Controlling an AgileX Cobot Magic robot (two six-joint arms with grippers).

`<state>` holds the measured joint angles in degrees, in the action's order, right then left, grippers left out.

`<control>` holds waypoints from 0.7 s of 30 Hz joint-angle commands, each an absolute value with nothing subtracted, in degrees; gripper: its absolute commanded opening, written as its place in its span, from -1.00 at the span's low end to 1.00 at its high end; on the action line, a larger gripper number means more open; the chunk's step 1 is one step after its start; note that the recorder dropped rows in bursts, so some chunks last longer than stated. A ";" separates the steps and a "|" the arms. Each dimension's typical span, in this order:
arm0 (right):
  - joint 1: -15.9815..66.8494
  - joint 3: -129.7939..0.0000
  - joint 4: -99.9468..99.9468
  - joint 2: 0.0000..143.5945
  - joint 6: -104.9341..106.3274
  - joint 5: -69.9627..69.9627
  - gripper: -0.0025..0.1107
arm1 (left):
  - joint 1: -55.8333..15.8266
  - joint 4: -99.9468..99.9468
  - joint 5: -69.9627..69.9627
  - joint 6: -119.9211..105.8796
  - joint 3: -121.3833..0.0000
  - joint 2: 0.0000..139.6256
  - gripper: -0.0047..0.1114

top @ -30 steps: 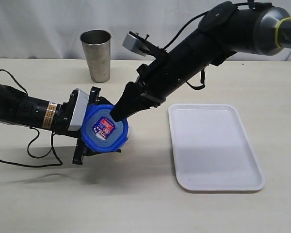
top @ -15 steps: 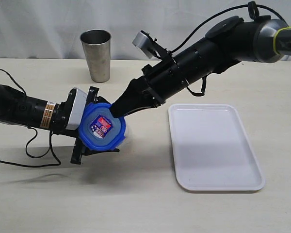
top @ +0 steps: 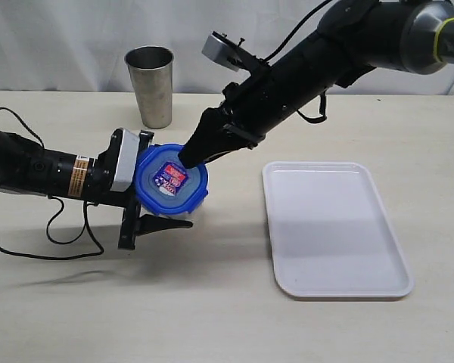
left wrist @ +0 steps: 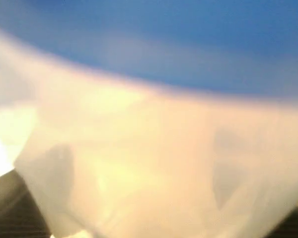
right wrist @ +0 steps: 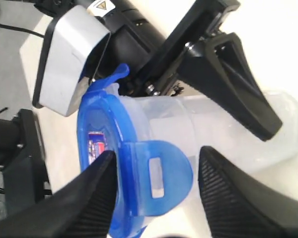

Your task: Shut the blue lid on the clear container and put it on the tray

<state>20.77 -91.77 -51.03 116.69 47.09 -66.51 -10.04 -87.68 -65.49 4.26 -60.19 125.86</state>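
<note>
**Table** (top: 212, 318): pale top, edges cut off by frame.

**R arm** (top: 303, 68): black, comes in from upper right, base out of frame. **L arm** (top: 30, 166): black, comes in from left, base out of frame. It has a tan striped band, print unreadable.

**Tray** (top: 337, 242): white, flat on table, right of centre, well apart from container.

**Cup** (top: 151, 87): steel, upright at back, apart from both arms.

**Container** (right wrist: 174, 116): clear, lying sideways, appears off table, left of tray. In ext. view the body is almost wholly hidden behind lid. L wrist view is all blur: pale wall under a blue band, no side label discernible.

**L gripper** (top: 163, 181): clamped on container body, upper finger mostly hidden.

**Lid** (top: 172, 180): blue, on container mouth, facing ext. camera. One tab sticks out in R wrist view, another is folded down; state of other tabs can't be told.

**R gripper** (right wrist: 158, 153): jaws apart, astride the folded-down tab, one pad at lid rim, the other just beside the tab.

**Sticker** (top: 169, 177): red/white/blue, on lid centre, text too small to read.

**Warning label** (right wrist: 100, 6): triangle on L arm housing, cut off by frame.
</note>
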 commanded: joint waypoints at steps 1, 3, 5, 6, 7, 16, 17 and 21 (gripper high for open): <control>20.81 -91.93 -47.08 115.74 47.99 -61.93 -0.03 | -10.62 -86.90 -69.96 4.99 -60.06 125.19 -0.92; 20.81 -91.93 -47.08 115.18 48.60 -61.70 0.07 | -10.62 -87.18 -69.96 4.99 -60.06 125.19 -0.92; 20.81 -91.93 -47.08 114.54 48.60 -60.91 0.11 | -10.62 -87.36 -69.96 4.99 -60.06 125.19 -0.92; 20.81 -91.93 -47.08 114.28 48.83 -60.66 0.10 | -10.62 -87.36 -69.96 4.99 -60.06 125.19 -0.92; 20.81 -91.93 -47.08 113.90 48.84 -59.80 0.10 | -10.62 -87.36 -69.96 4.99 -60.06 125.19 -0.92; 20.81 -91.93 -46.01 111.47 50.13 -58.57 0.10 | -10.62 -87.36 -69.96 4.99 -60.06 125.19 -0.92; 20.81 -91.93 -45.73 111.47 50.13 -58.77 0.10 | -10.62 -87.36 -69.96 4.99 -60.06 125.19 -0.92; 21.52 -91.69 -44.84 111.47 50.13 -61.59 -0.07 | -10.62 -87.36 -69.96 4.99 -60.06 125.19 -0.92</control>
